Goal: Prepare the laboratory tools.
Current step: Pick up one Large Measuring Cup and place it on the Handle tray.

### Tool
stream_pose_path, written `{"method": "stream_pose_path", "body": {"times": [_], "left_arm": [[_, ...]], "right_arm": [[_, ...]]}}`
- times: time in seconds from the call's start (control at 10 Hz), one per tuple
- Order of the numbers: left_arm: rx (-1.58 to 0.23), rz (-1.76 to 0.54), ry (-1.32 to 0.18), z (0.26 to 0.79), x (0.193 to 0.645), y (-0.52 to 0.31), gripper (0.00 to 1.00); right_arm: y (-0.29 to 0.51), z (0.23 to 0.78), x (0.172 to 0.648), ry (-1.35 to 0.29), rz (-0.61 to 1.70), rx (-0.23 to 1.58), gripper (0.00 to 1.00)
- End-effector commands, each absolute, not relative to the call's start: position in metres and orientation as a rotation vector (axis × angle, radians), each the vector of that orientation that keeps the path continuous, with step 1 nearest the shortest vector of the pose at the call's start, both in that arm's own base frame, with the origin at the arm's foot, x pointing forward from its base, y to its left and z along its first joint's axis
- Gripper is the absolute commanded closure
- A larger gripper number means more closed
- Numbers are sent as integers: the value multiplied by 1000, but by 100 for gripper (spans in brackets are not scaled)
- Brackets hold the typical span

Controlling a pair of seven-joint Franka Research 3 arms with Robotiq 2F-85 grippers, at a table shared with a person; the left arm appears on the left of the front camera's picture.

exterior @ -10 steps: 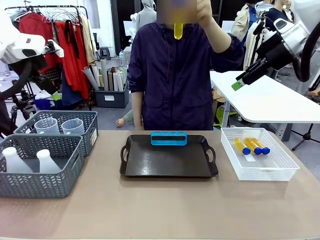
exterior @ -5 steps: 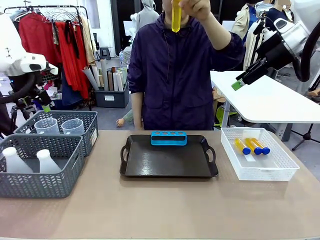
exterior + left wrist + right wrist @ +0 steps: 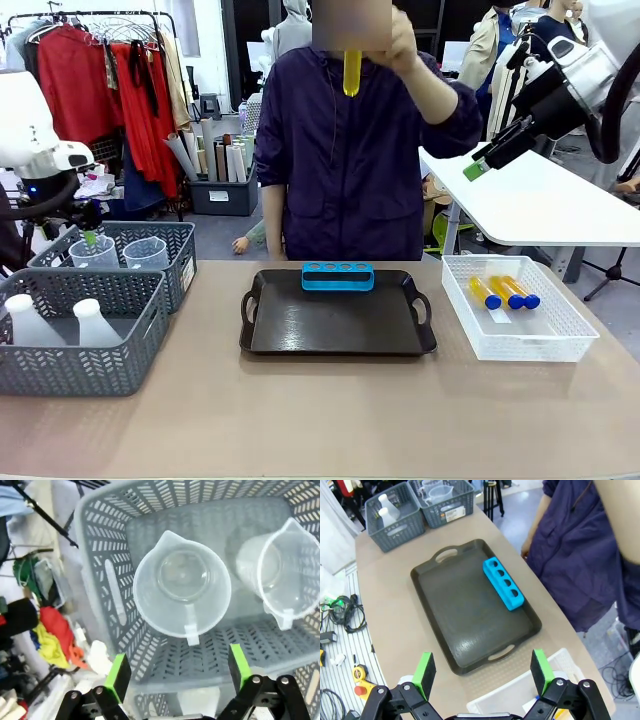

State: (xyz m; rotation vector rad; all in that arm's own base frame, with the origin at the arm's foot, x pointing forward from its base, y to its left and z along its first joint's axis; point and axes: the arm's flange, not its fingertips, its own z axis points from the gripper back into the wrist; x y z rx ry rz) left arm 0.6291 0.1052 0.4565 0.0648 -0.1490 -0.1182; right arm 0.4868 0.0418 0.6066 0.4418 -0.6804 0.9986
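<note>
Clear thin plastic, the measuring beaker (image 3: 182,585) stands in a grey mesh basket (image 3: 100,545) right under the left gripper (image 3: 180,672), jaws spread wide; probably light, slick and flexible, best pinched at the rim by its handle.

The tray (image 3: 330,325) lies bare in front of the blue rack (image 3: 338,276), while 2 beakers (image 3: 182,582) crowd their grey basket (image 3: 100,555).

Front view faces across the table (image 3: 300,415); right wrist looks down, sharing tray (image 3: 330,325) and rack (image 3: 338,277)
</note>
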Motion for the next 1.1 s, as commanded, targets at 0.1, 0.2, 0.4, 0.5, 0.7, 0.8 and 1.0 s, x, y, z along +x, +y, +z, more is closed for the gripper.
{"method": "stream_pose_path", "body": {"times": [0.1, 0.2, 0.4, 0.5, 0.7, 0.8, 1.0], "left_arm": [[3, -132, -153, 446, 637, 95, 0], [-43, -176, -155, 450, 633, 91, 0], [35, -115, -139, 442, 636, 96, 0], [8, -135, -143, 442, 637, 87, 0], [8, -68, -119, 422, 640, 99, 0], [-4, -66, -117, 420, 639, 101, 0], [-13, -54, -125, 415, 637, 106, 0]], "right_arm": [[42, 609, 487, -682, 1009, 440, 0], [42, 609, 487, -682, 1009, 440, 0], [42, 609, 487, -682, 1009, 440, 0], [42, 609, 487, -682, 1009, 440, 0], [42, 609, 487, -682, 1009, 440, 0], [42, 609, 487, -682, 1009, 440, 0], [42, 609, 487, -682, 1009, 440, 0]]}}
